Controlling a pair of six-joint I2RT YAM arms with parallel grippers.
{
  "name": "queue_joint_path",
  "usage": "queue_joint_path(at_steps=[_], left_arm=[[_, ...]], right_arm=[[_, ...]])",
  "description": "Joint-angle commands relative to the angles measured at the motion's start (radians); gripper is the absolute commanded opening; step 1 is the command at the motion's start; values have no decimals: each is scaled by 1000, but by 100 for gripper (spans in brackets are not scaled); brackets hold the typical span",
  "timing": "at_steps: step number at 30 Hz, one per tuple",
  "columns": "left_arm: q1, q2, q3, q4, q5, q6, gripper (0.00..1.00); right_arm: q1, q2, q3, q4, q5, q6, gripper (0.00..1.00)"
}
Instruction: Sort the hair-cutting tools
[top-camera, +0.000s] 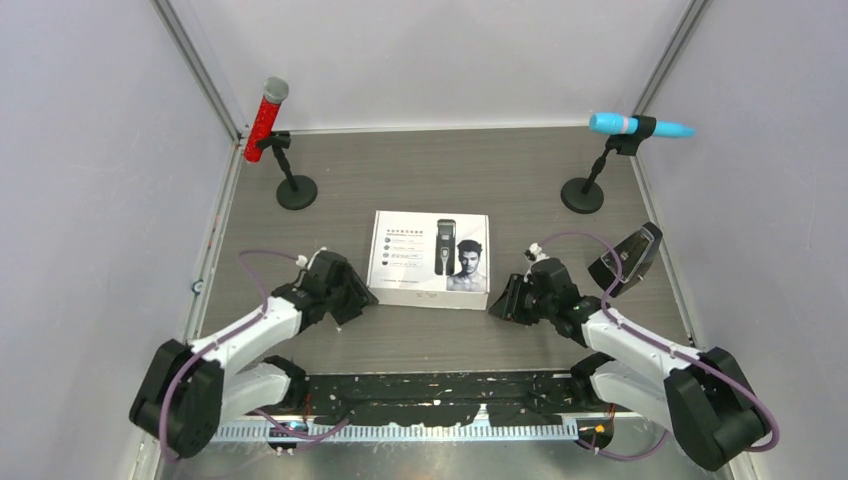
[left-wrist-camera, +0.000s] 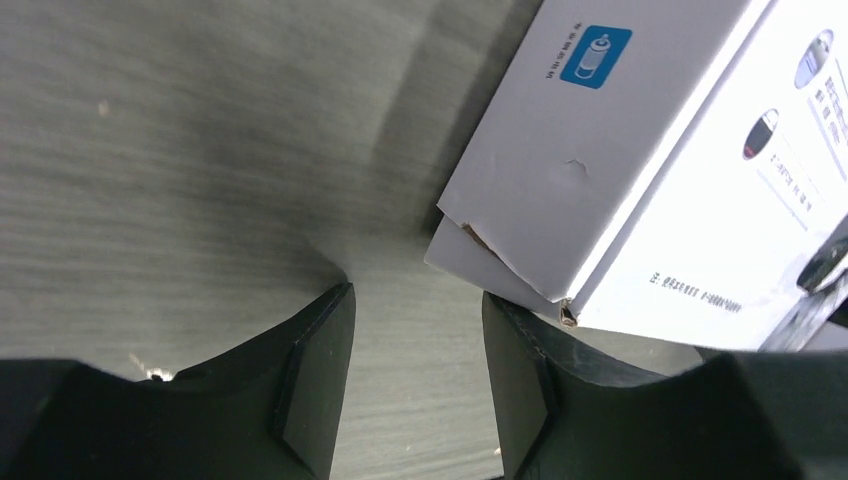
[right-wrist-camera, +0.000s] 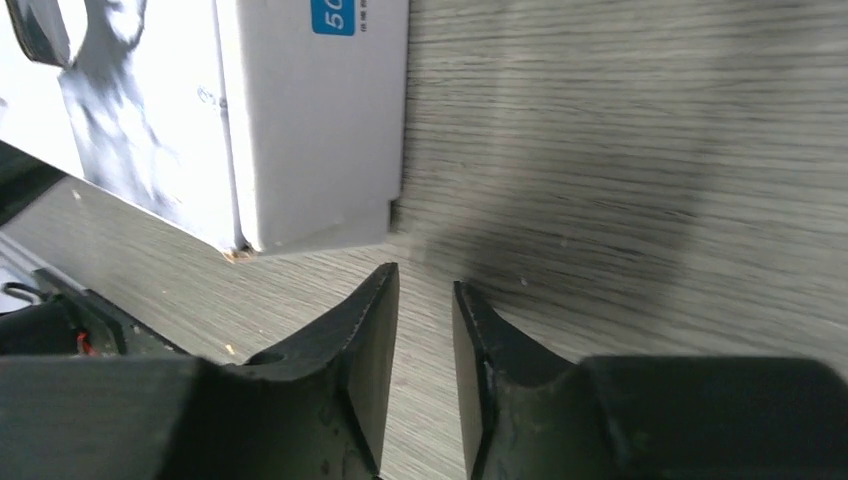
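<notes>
White cardboard box (top-camera: 430, 258) at the middle of the grey wood-grain table (top-camera: 440, 180). Lies flat, lid up, with a clipper picture (top-camera: 445, 246) and a man's face printed on top. Looks closed from above. Hair-cutting tools themselves hidden in every view; cannot tell where.

Left gripper (left-wrist-camera: 418, 320) low over the table at the box's near-left corner. Jaws released, with a clear strip of bare table between them and nothing grasped. One finger (left-wrist-camera: 515, 380) just beside that corner, with a torn cardboard flap sticking out there; contact not clear.

Right gripper (right-wrist-camera: 425, 285) low at the box's near-right corner, just apart from it. Jaws nearly together, only a narrow slit of table between, nothing clenched.

Red microphone (top-camera: 266, 120) on a stand at the far left, blue microphone (top-camera: 640, 125) on a stand at the far right, both well apart from the box. Black object (top-camera: 625, 258) tilted near the right edge, beside the right arm; too unclear to name.
</notes>
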Motion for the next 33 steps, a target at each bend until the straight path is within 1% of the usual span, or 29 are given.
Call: queue_joint_path(at_steps=[1, 2, 4, 5, 8, 12, 15, 16, 17, 20, 22, 26, 27, 30, 33], left_arm=[[66, 143, 69, 29, -41, 95, 53], [85, 178, 89, 44, -37, 107, 53], [112, 239, 130, 66, -20, 133, 53], [123, 264, 156, 76, -15, 148, 53], [147, 292, 183, 83, 22, 166, 54], [151, 215, 152, 80, 38, 169, 54], [152, 110, 115, 72, 24, 154, 53], [153, 84, 107, 72, 22, 142, 50], [154, 58, 98, 76, 21, 131, 47], [154, 24, 86, 109, 18, 113, 32], [154, 46, 95, 130, 28, 112, 20], [154, 168, 138, 179, 93, 117, 2], [154, 199, 143, 193, 105, 117, 0], [154, 281, 147, 241, 128, 107, 0], [154, 342, 157, 261, 116, 108, 0]], right_arm=[[-4, -77, 87, -199, 122, -96, 42], [-5, -100, 117, -209, 133, -108, 45], [-4, -127, 155, -218, 140, -145, 56], [-4, -138, 169, -216, 143, -169, 58], [-5, -133, 253, -195, 155, -230, 70], [-5, -29, 399, -183, 192, -334, 78], [-14, 119, 511, -173, 206, -417, 82], [-17, 153, 574, -172, 200, -448, 83], [-22, 225, 606, -173, 196, -464, 84], [-33, 367, 768, -183, 171, -523, 86], [-41, 463, 845, -171, 169, -543, 86], [-59, 669, 972, -131, 121, -567, 87], [-64, 696, 1017, -131, 101, -570, 87], [-65, 814, 1090, -135, 65, -575, 87], [-66, 884, 1146, -146, -29, -570, 87]])
